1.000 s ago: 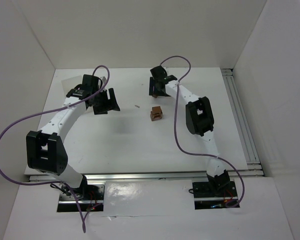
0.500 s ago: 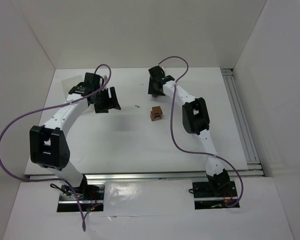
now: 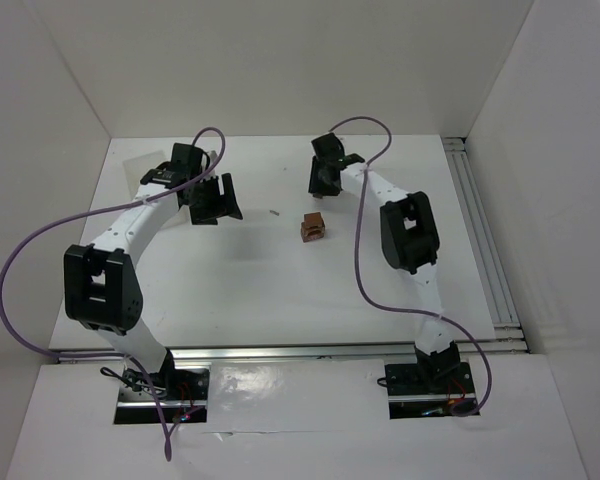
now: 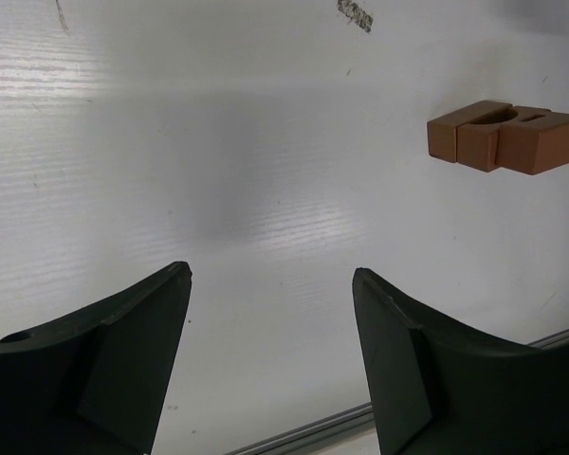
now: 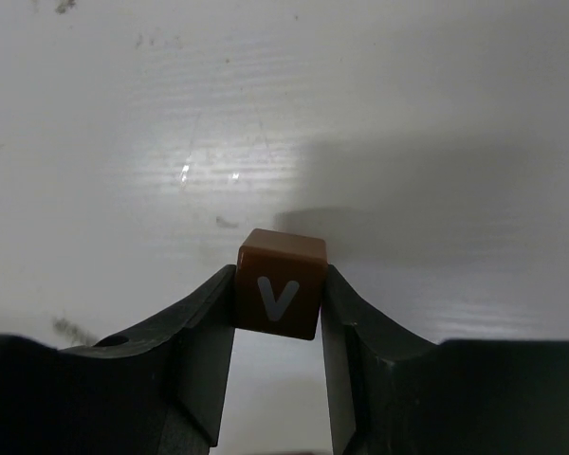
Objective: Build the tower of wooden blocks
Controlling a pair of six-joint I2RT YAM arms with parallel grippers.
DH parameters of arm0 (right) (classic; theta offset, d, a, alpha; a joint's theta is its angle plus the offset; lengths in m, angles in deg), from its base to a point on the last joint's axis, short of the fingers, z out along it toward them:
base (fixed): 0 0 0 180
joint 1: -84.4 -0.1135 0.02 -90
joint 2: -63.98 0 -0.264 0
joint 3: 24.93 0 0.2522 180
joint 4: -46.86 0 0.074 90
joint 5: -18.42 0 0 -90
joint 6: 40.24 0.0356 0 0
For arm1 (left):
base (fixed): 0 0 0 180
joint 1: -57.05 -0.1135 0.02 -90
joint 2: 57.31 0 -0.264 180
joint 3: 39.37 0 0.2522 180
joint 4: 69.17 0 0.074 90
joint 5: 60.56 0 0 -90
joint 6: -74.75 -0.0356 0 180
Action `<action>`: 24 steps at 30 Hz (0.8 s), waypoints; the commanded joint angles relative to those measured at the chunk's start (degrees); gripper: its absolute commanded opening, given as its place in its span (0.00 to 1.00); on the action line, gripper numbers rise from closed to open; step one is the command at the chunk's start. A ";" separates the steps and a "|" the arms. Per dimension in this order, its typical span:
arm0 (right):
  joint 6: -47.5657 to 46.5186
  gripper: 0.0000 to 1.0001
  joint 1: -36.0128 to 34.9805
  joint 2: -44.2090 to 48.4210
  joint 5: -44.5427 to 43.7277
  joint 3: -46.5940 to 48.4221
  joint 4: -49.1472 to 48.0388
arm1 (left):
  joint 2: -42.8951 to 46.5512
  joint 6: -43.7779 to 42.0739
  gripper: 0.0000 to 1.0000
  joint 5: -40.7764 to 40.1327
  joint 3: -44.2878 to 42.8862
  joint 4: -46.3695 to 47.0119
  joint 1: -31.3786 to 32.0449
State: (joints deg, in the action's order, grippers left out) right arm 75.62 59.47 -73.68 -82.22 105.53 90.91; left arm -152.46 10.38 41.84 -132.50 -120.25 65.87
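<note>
A reddish-brown cube point(image 5: 280, 284), marked with a white V on the face turned to the wrist camera, is clamped between the fingers of the right gripper point(image 5: 278, 301) at the far middle of the table point(image 3: 240, 270). The V is seen upright. The tower point(image 3: 312, 228), a low stack of like blocks, is located mid-table, near that gripper. In the left wrist view its long side is seen running left to right. The left gripper point(image 4: 270, 332) is spread wide and empty, to the tower's left.

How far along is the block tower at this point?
Done: a low tower stands mid-table. In hand: the right gripper is shut on a cube marked V, away from the tower. Remaining: carry that cube over and stack it. The left gripper hangs open, empty.
</note>
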 commanded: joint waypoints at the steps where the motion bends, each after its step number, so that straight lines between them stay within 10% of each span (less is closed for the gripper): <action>1: -1.08 0.24 4.26 14.92 10.66 -5.85 -8.12 | -0.47 -0.93 0.81 0.96 -2.10 0.23 -0.21; 15: -0.56 0.29 17.80 48.27 41.03 -45.12 -20.08 | 3.57 -0.93 0.81 2.63 1.58 2.43 -0.21; 24: 4.80 0.29 18.34 58.56 32.54 -60.89 -8.62 | 4.71 -0.41 0.81 4.38 3.43 3.48 -0.21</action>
State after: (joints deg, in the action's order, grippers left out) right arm 77.79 77.31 -18.23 -45.32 45.49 76.17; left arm -150.43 10.36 44.44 -130.10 -118.30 65.87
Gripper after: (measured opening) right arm 0.447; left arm 0.815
